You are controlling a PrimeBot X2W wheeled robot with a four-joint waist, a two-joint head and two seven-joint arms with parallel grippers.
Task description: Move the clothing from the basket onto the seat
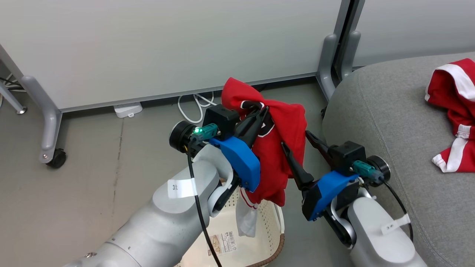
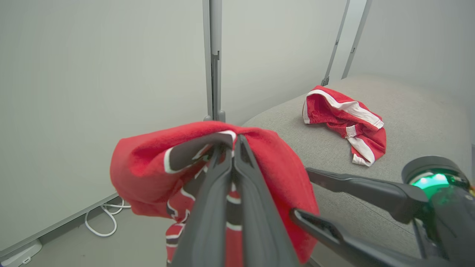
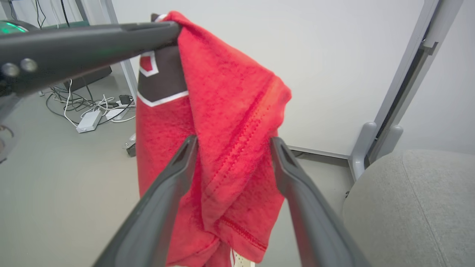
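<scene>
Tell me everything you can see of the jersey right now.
The jersey is red, soft knit-looking cloth with stitched hems, a black patch edged in white and white trim at its lower end. It hangs bunched from the left gripper, whose fingers are shut on its top. Its lower end dangles over the basket, beside the seat. The right gripper, fingers open, straddles a hanging fold; contact is unclear.
</scene>
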